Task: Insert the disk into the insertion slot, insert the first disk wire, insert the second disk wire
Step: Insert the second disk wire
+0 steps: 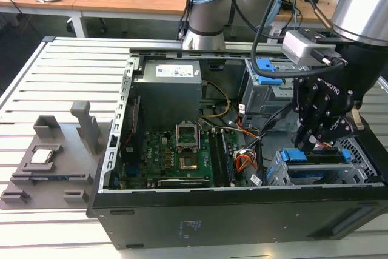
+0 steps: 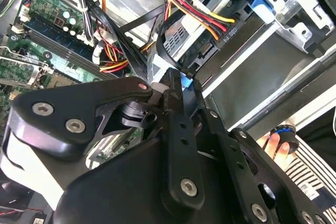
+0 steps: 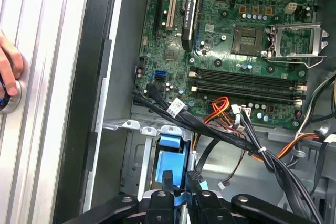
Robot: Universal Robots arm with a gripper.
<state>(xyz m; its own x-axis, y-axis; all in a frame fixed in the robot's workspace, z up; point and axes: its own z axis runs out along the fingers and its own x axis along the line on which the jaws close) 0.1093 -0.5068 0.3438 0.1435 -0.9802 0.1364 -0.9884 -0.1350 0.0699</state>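
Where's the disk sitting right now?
The disk lies in the insertion slot at the computer case's front corner on the exterior view's right, directly below the end effector, right of the motherboard.

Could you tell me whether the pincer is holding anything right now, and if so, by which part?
The pincer is part open and holding nothing, just beside the disk.

Matt black claw (image 3: 178, 190) of hard plastic or metal; bright blue plastic disk (image 1: 315, 156) carrier; dull grey perforated metal insertion slot (image 1: 357, 150); ribbed aluminium-look worktop (image 1: 54, 71).
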